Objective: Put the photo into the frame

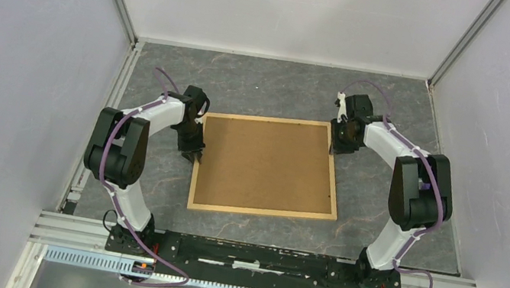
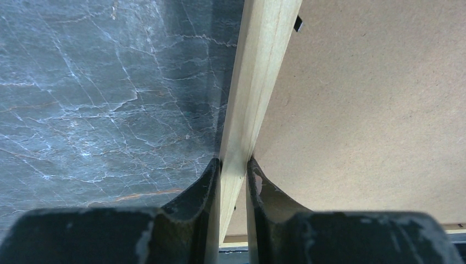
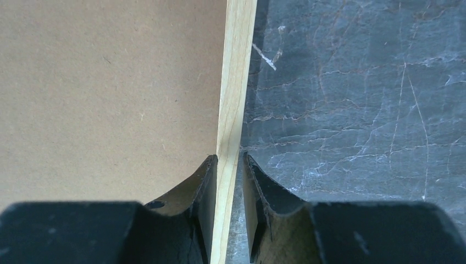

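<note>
The frame was in the middle of the bench, a little turned, with its back side upward. A brown board filled the whole opening, so only the thin light wooden strips showed around it. I could not see the photo in any view, and I cannot tell whether it was beneath the board.

My left claw was clamped on the strip at 9 o'clock of the frame, with one finger on the bench side and one on the board side. In the wrist view the lower part of both fingers was only a dark mass, cut off by the bottom edge. A small dark tab at the border of the board, toward 12 o'clock in that view, was too small to identify.

My right claw was around the opposite strip, near the corner at 2 o'clock of the frame. From above, this claw left the corner itself in view. I could not tell whether the strips touched the bench under my claws.
</note>
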`<state>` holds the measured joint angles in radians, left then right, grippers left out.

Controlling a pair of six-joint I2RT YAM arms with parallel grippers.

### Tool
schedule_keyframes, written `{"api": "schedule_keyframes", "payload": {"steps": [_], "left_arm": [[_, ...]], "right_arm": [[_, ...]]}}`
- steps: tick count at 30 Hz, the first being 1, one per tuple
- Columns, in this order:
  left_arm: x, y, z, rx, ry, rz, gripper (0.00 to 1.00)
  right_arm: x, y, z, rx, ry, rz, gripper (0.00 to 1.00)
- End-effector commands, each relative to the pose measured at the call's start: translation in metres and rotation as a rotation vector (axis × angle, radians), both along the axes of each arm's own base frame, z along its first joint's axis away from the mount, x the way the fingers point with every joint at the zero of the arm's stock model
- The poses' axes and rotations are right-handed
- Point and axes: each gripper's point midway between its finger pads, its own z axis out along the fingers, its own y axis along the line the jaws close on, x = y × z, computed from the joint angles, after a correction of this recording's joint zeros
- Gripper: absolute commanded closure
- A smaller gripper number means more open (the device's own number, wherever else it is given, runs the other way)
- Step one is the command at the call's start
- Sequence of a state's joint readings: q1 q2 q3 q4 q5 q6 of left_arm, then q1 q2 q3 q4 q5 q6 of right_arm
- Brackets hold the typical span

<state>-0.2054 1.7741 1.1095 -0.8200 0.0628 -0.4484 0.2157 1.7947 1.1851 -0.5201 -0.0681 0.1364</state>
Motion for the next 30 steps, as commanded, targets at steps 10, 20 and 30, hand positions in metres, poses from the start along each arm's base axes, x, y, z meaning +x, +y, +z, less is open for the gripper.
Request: {"api": "schedule_keyframes", "payload": {"steps": [10, 20, 30], "left_arm": [[0.007, 0.018, -0.014, 0.092, -0.036, -0.016, 0.98], [0.007, 0.018, -0.014, 0.093, -0.037, -0.016, 0.98], [0.008, 0.017, -0.013, 0.089, -0.040, -0.018, 0.98]], "right_arm": [[0.000, -0.003, -0.001, -0.010, -0.016, -0.006, 0.71], [-0.006, -0.005, -0.013, -0.018, 0.012, -0.007, 0.71], [-0.011, -0.008, -0.026, -0.034, 0.033, -0.018, 0.71]]}}
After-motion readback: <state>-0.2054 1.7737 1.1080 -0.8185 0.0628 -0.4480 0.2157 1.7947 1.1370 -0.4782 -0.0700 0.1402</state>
